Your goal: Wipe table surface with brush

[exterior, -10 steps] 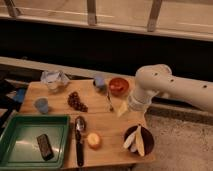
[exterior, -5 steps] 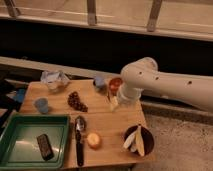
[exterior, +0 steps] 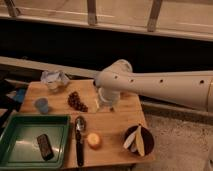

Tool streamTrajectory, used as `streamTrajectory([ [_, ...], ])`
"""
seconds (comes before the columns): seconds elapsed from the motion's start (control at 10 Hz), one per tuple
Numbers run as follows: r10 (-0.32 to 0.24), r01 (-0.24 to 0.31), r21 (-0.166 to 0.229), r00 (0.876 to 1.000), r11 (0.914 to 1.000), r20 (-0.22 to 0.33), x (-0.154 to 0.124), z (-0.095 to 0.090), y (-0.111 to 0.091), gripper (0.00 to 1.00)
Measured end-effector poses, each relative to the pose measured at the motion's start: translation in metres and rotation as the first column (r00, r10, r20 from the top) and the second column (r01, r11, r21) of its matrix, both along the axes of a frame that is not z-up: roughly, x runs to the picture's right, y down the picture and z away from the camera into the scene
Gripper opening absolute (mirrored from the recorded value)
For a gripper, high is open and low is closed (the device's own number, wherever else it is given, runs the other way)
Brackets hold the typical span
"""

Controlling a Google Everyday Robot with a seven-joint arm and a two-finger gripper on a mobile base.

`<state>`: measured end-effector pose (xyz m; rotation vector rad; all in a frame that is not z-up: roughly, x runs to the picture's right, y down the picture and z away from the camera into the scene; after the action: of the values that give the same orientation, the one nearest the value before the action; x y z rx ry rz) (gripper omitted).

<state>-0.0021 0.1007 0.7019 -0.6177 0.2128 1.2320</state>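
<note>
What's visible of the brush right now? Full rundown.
The brush is a long slim black stick with a rounded greyish oval head. It lies flat on the table surface, head toward the far side, handle running to the near edge, just right of the green tray and left of a round orange item. It touches neither. The gripper is over the table's middle, beyond and right of the head, not holding it.

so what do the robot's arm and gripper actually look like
The arm is a thick, smooth, cream-white tube ending in a rounded, bulbous joint, with small dark dots along its side. No cables or lettering show. The gripper below that joint, over the table surface, looks pale grey and blocky; its finer details cannot be told.
</note>
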Motion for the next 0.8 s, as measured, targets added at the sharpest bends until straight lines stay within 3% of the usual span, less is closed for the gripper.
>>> streamTrajectory([
  [0.5,-0.008,0.008,-0.003,1.0,1.0,0.012,-0.004,-0.001,0.002,0.7],
  [0.6,-0.005,0.005,-0.014,1.0,0.9999,0.023,-0.007,0.001,0.006,0.7],
  [0.8,0.004,0.0,-0.051,0.997,0.9987,0.079,-0.039,0.009,0.03,0.7],
])
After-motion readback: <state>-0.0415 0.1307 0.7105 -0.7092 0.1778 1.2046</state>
